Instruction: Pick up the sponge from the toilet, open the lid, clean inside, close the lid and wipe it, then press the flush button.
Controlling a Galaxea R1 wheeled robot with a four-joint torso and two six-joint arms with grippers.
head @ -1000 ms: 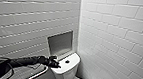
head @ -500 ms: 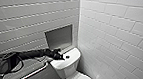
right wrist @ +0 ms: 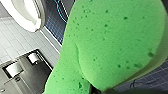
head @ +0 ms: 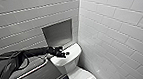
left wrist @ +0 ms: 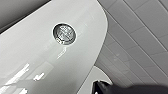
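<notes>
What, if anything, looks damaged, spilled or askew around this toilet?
Nothing stands out. The toilet looks intact, the flush button sits level in the tank top, and the sponge looks whole.

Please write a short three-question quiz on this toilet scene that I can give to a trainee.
1. True or false: the left gripper reaches over the tank of the toilet.
2. Which colour is the sponge? A) blue B) green C) yellow
3. Fill in: the flush button in the tank top is ____ in shape.

Key: 1 true; 2 B; 3 round.
</notes>
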